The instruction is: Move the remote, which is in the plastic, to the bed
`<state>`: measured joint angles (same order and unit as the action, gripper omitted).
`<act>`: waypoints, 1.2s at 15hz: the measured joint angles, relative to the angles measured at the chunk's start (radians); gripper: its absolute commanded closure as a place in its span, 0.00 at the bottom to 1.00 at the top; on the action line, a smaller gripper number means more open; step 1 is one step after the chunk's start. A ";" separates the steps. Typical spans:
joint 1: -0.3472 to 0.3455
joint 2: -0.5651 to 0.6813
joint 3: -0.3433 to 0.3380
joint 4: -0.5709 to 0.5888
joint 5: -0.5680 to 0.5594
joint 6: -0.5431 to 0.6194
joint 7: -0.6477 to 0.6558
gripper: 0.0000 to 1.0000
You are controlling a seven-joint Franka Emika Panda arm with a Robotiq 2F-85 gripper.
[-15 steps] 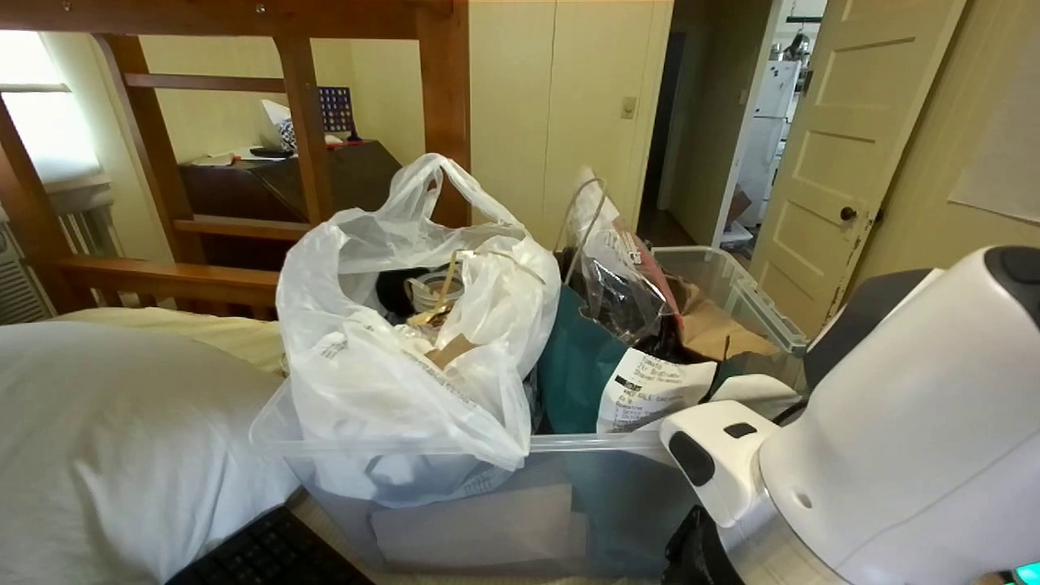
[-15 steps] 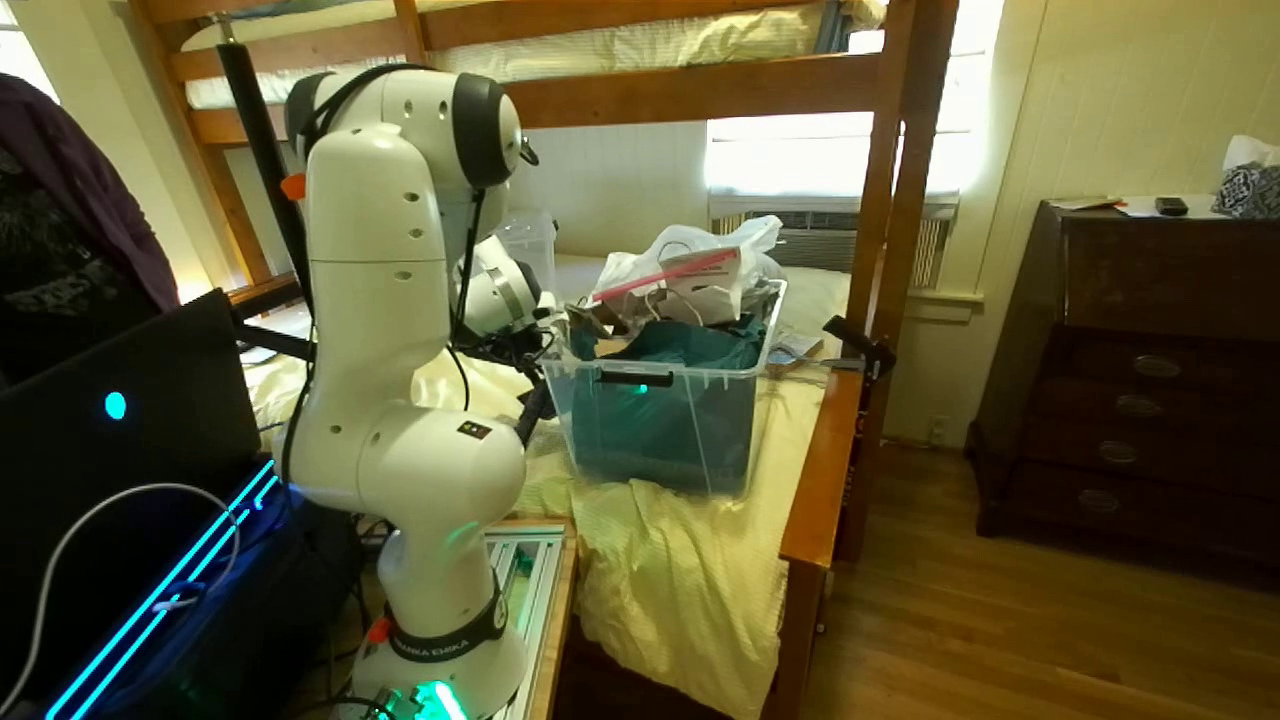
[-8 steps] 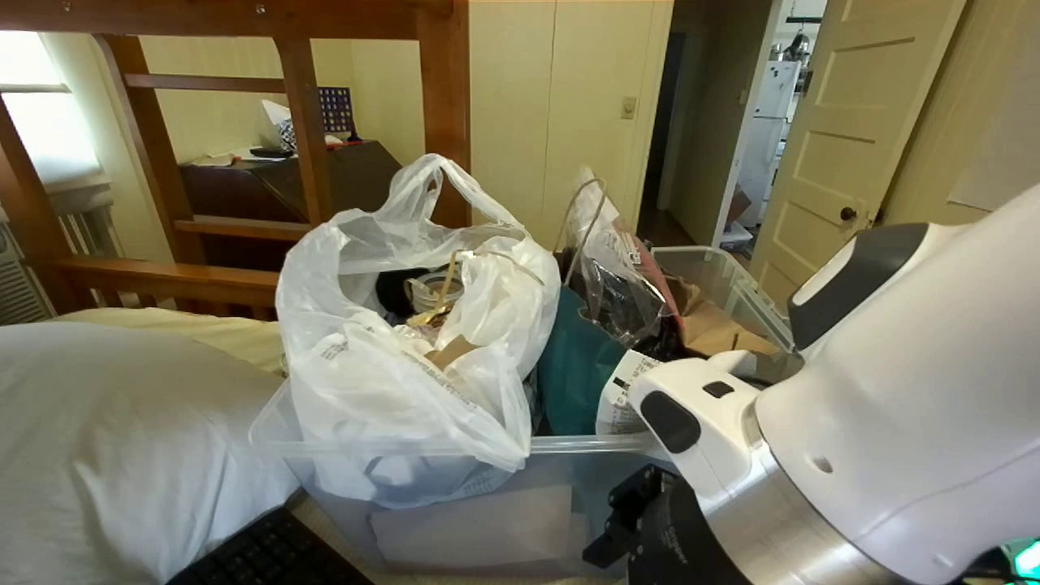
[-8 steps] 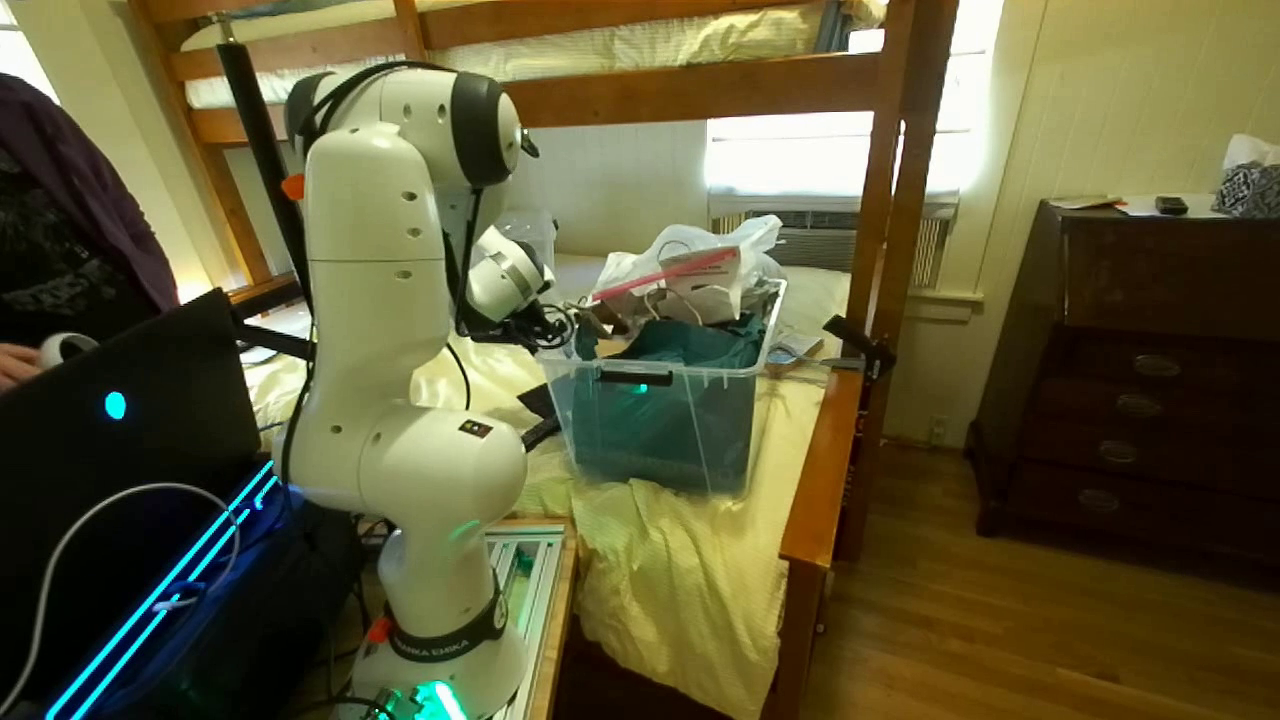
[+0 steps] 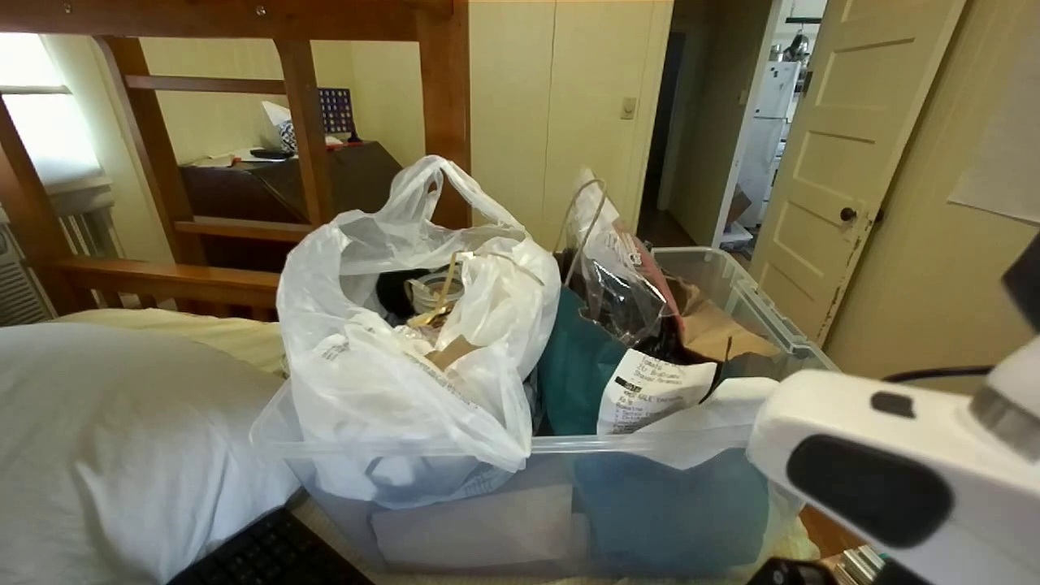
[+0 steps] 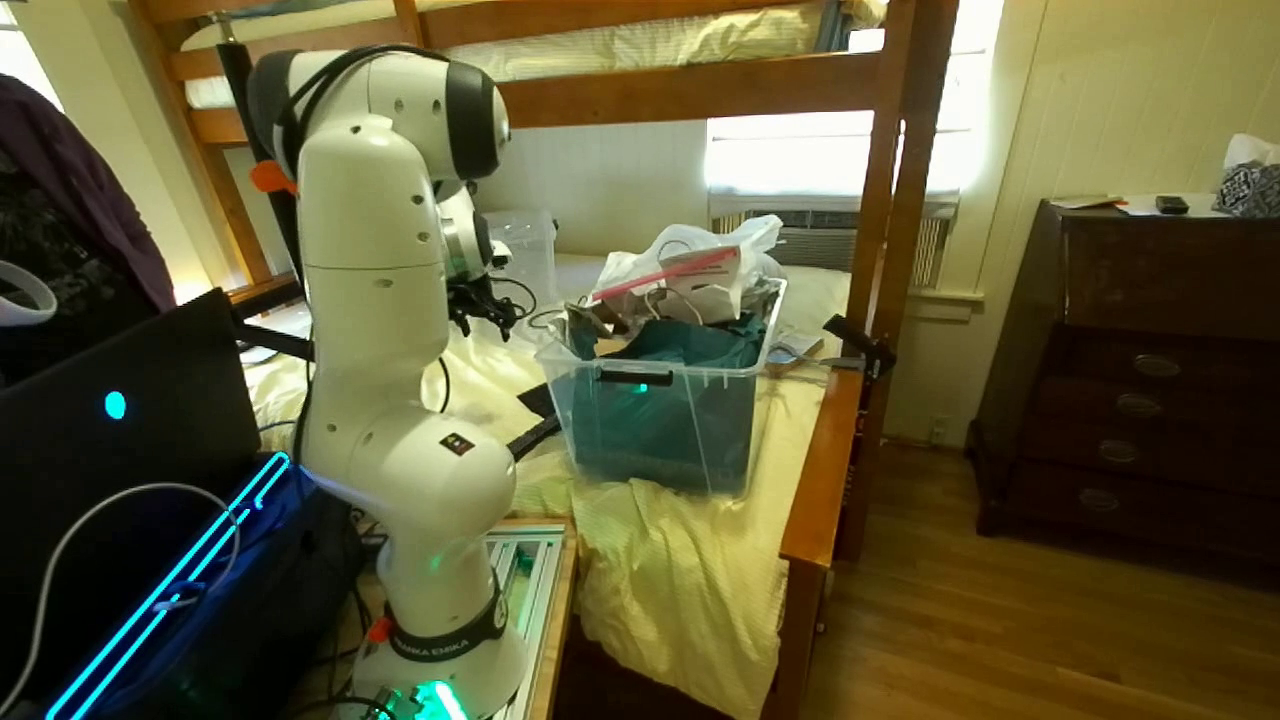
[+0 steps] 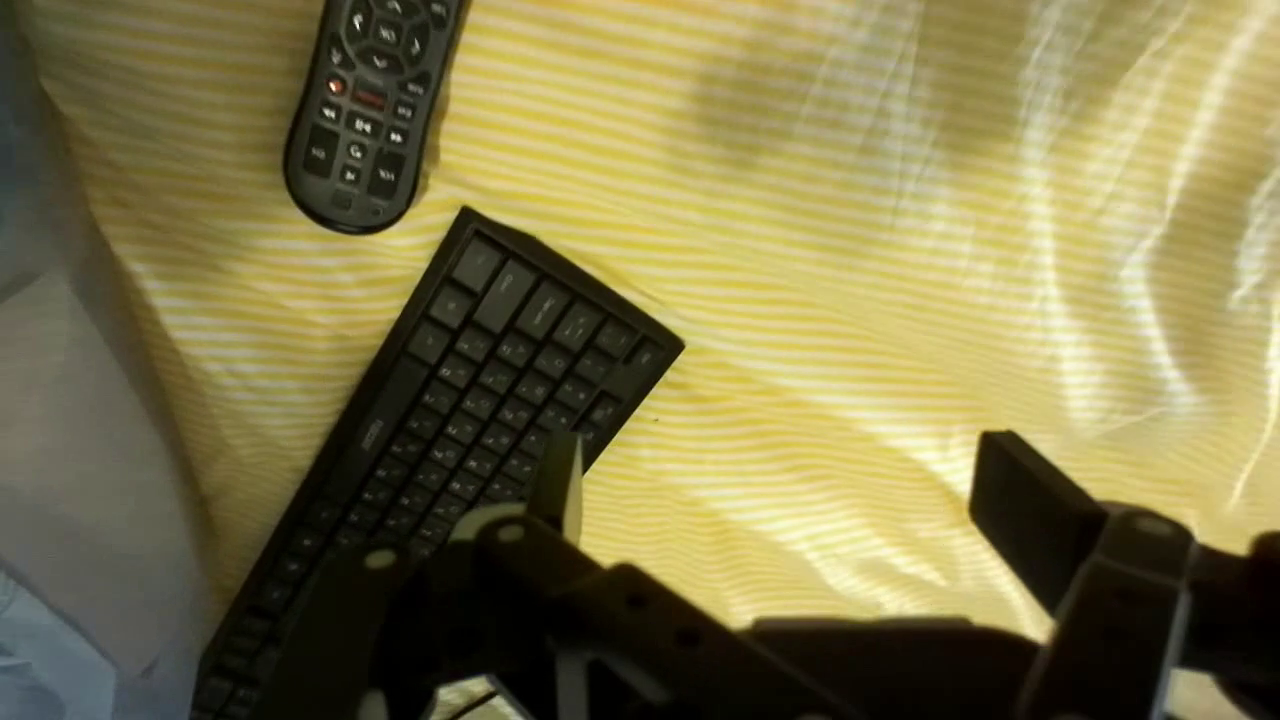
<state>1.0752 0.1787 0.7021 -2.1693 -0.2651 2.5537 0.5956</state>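
Remote [image 7: 370, 115] laid on the yellow-striped bed [image 7: 850, 250], just beside a black keyboard [image 7: 440, 420].
The gripper [image 7: 785, 480] is seen released, its fingers [image 7: 1035, 515] parted widely above the bed; part of the keyboard is covered by it in the wrist view. Past the keyboard's far end, at far left, the remote is partly cut off by that view's edge. In an exterior view, the plastic bag [image 5: 406, 390] is stood at left inside the clear bin [image 5: 601, 444], a teal bag [image 5: 577, 366] set to its right. White bedding [image 5: 122, 439] is heaped farther left.
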 measured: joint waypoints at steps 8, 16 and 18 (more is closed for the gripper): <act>-0.028 -0.088 0.027 0.028 0.145 -0.169 -0.137 0.00; -0.034 -0.129 0.014 0.011 0.224 -0.222 -0.140 0.00; -0.042 -0.207 0.009 -0.015 0.300 -0.265 -0.148 0.00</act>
<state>1.0332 -0.0287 0.7116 -2.1842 0.0352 2.2884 0.4479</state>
